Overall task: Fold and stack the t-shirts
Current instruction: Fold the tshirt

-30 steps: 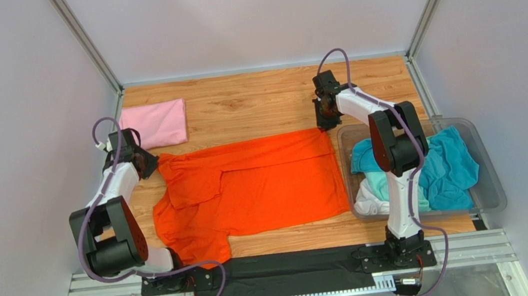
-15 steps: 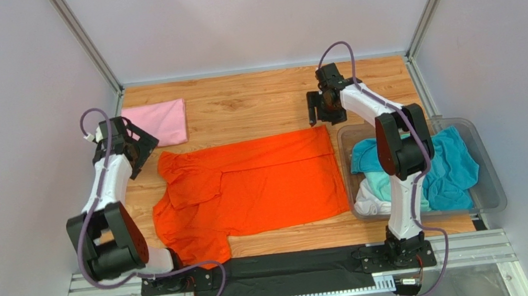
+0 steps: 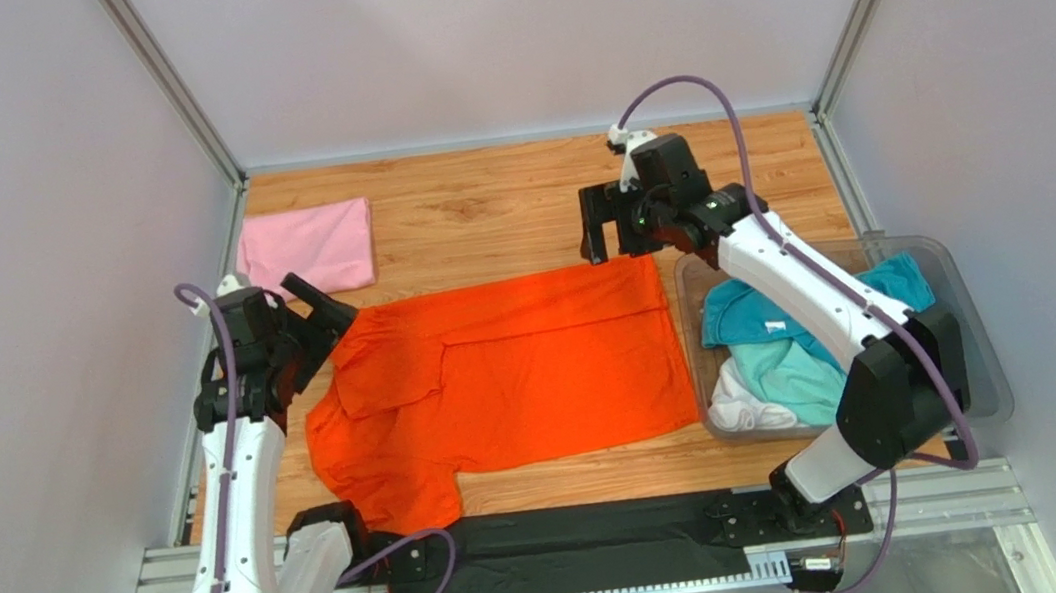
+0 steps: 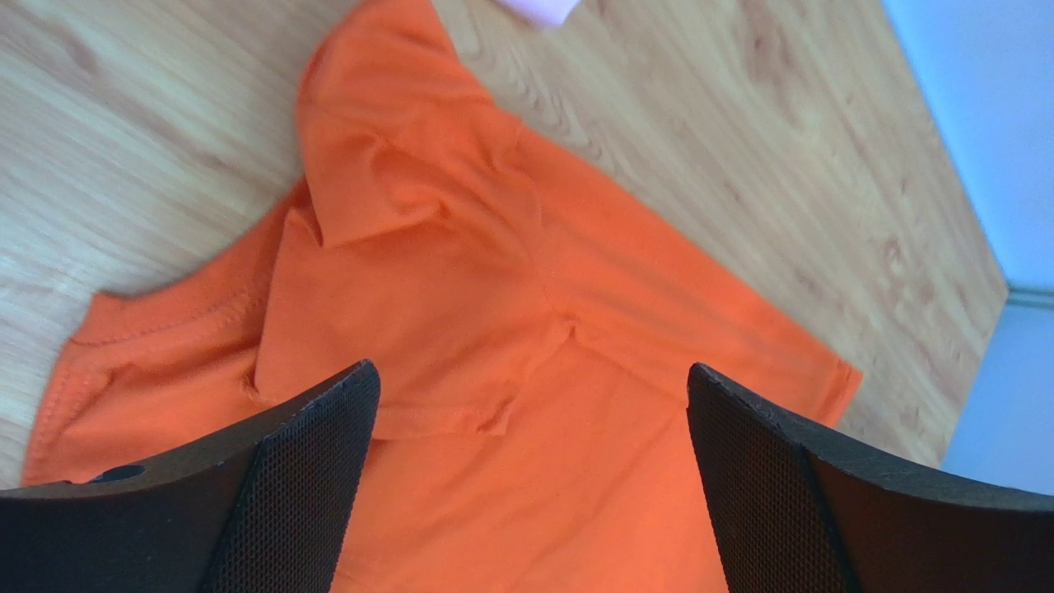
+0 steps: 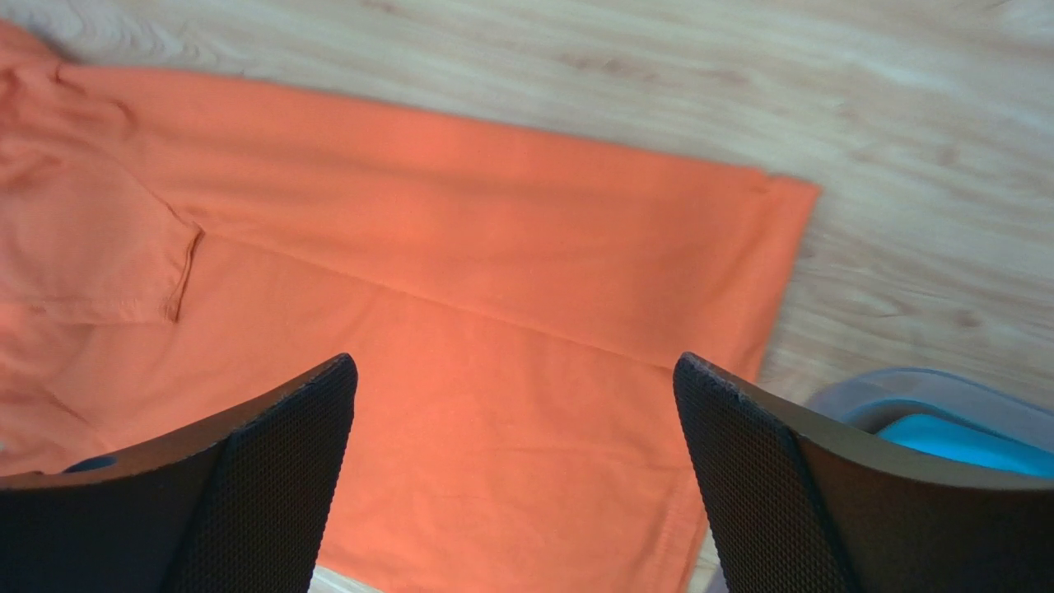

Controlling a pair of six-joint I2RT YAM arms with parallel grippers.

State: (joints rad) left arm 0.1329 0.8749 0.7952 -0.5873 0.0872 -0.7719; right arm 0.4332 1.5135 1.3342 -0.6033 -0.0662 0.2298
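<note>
A bright orange t-shirt [image 3: 500, 383] lies spread on the wooden table, its far long edge folded over toward the middle and one sleeve tucked onto the body. My left gripper [image 3: 316, 305] hovers open above the shirt's far-left shoulder; in the left wrist view the gripper [image 4: 530, 377] has only orange cloth [image 4: 495, 309] beneath it and nothing between its fingers. My right gripper [image 3: 607, 234] hangs open just beyond the shirt's far-right corner; in the right wrist view it [image 5: 514, 365] is empty over the orange cloth [image 5: 495, 284]. A folded light pink t-shirt [image 3: 309, 248] lies at the far left.
A clear plastic bin [image 3: 976, 378] stands at the right, close to the orange shirt's right edge, holding teal [image 3: 763, 313], mint [image 3: 801, 369] and white [image 3: 746, 414] shirts. Its rim [image 5: 916, 395] shows in the right wrist view. Metal frame posts and walls enclose the table.
Both grippers have opened and let go of the orange shirt's far edge. The left arm rose and drew back toward the near side; the right arm lifted and swung left.
</note>
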